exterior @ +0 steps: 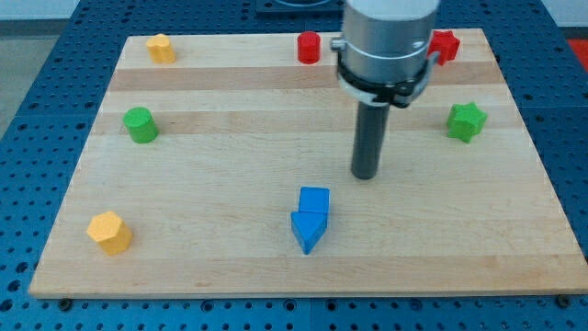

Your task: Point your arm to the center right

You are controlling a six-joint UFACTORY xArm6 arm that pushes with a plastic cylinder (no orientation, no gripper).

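Note:
My tip (366, 174) rests on the wooden board (230, 267) a little right of its centre. The green star block (466, 120) lies to the tip's right, near the board's right edge. Two blue blocks, a cube (314, 199) and a wedge-shaped block (308, 229) touching it, lie just below and left of the tip. The red cylinder (309, 47) is at the view's top, left of the arm. A red block (446, 45) at the top right is partly hidden by the arm body.
A yellow block (161, 48) sits at the top left, a green cylinder (141, 124) at the left, and a yellow hexagonal block (109, 232) at the bottom left. A blue perforated table (37, 110) surrounds the board.

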